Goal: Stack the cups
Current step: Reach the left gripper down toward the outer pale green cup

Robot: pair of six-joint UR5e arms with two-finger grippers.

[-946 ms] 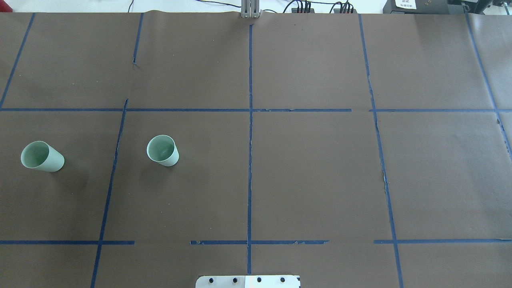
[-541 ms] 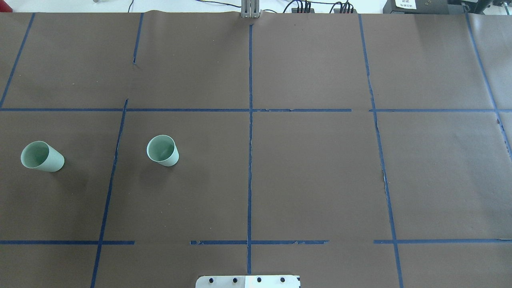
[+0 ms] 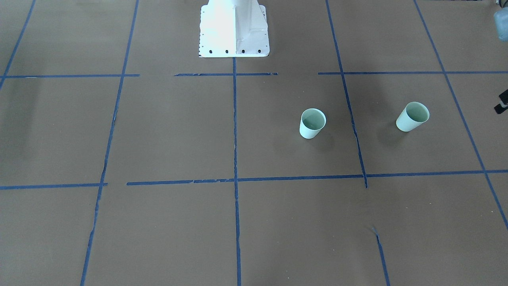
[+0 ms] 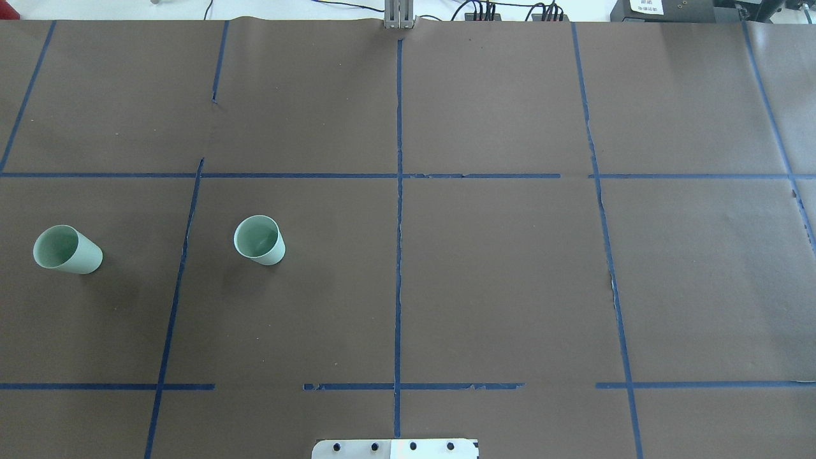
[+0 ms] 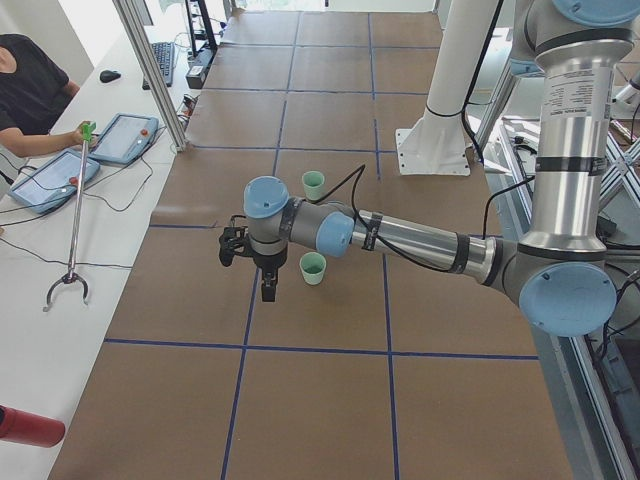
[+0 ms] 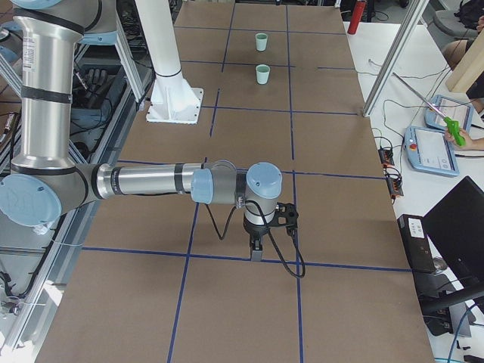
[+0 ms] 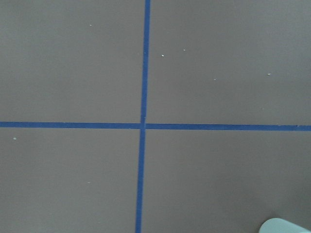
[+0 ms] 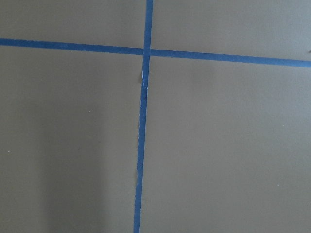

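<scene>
Two pale mint-green cups stand upright and apart on the brown table, on my left side. One cup [image 4: 67,250] is near the left edge and the other cup [image 4: 259,240] is further in. They also show in the front view [image 3: 412,116] [image 3: 312,123]. My left gripper [image 5: 268,285] hangs above the table beside the outer cup [image 5: 313,267]. Its wrist view catches only a cup rim [image 7: 286,226]. My right gripper [image 6: 257,246] hangs over the table's far right part, far from both cups. I cannot tell whether either gripper is open or shut.
The robot's white base plate [image 4: 395,449] sits at the near middle edge. Blue tape lines [image 4: 398,191] divide the brown paper. An operator holds a grabber stick [image 5: 75,220] beside tablets [image 5: 130,137] on the far side table.
</scene>
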